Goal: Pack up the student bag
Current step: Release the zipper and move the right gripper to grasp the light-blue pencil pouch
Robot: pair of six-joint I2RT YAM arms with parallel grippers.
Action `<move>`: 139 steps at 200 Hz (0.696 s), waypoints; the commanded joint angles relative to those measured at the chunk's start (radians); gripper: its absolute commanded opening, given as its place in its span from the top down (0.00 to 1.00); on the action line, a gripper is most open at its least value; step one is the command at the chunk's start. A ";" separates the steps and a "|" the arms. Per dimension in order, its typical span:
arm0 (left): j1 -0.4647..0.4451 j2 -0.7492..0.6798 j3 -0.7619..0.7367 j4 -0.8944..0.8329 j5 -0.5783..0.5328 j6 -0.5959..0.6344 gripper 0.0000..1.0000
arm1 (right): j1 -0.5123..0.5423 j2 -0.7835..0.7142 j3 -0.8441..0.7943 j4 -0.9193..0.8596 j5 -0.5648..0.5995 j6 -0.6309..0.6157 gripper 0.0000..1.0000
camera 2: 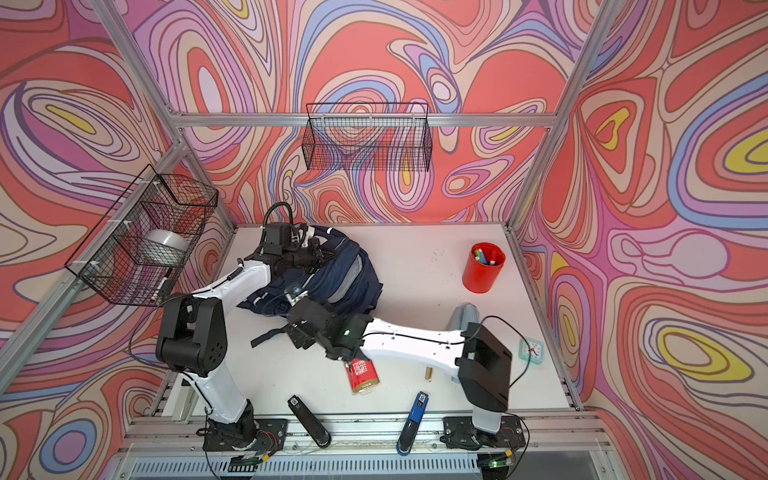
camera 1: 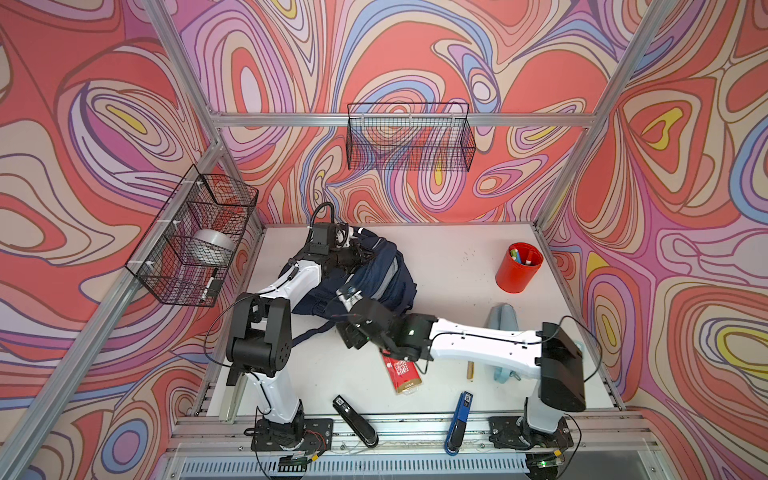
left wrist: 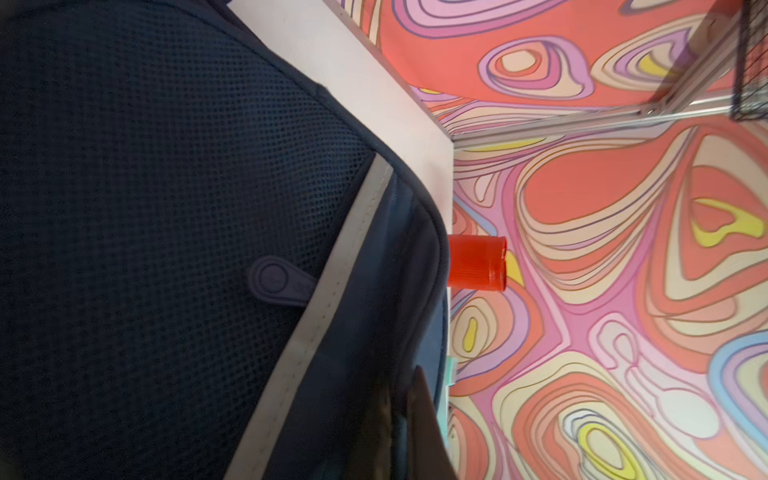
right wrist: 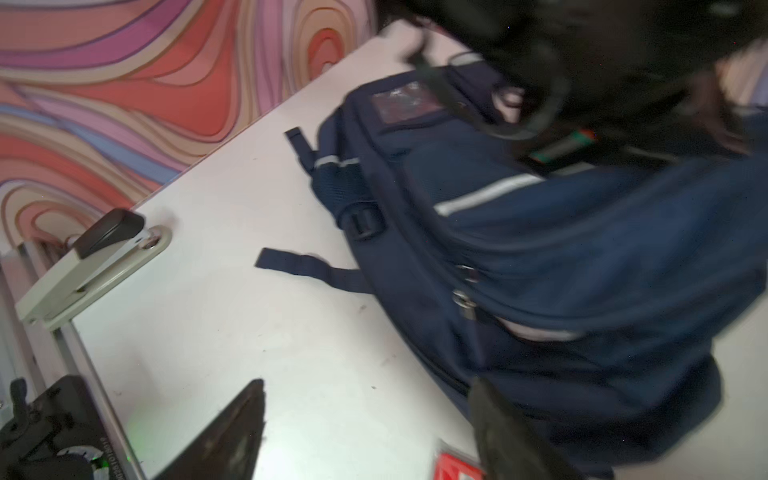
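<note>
Right wrist view: backpack (right wrist: 561, 257) slumped near the table's (right wrist: 232, 316) back-left corner.
Its patched end faces the left edge, straps trailing frontward; long axis unclear in the crumple. Left gripper (camera 1: 362, 254) pinches its back rim; right gripper (right wrist: 368, 382) gapes wide, empty.

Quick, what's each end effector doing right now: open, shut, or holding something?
Left end effector: shut, apparently pinching the top edge of the student bag.
Right end effector: open, holding nothing, beside the bag.

Swirl-patterned walls (camera 1: 415, 50), white tabletop (camera 1: 449, 266) (aluminium-framed); wire baskets (camera 1: 409, 137)
</note>
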 commanded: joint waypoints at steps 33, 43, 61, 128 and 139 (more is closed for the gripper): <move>-0.036 -0.028 0.062 -0.382 -0.223 0.319 1.00 | -0.333 -0.307 -0.206 -0.370 -0.028 0.205 0.02; -0.042 -0.035 0.066 -0.414 -0.259 0.338 0.97 | -0.390 -0.338 -0.229 -0.441 -0.018 0.227 0.02; -0.061 -0.051 0.080 -0.470 -0.328 0.376 0.93 | -0.480 -0.350 -0.253 -0.576 0.026 0.263 0.02; -0.177 -0.141 0.178 -0.626 -0.613 0.533 0.00 | -0.834 -0.429 -0.413 -0.678 0.104 0.286 0.02; -0.192 -0.145 0.178 -0.636 -0.626 0.563 0.00 | -0.890 -0.434 -0.439 -0.659 0.084 0.267 0.02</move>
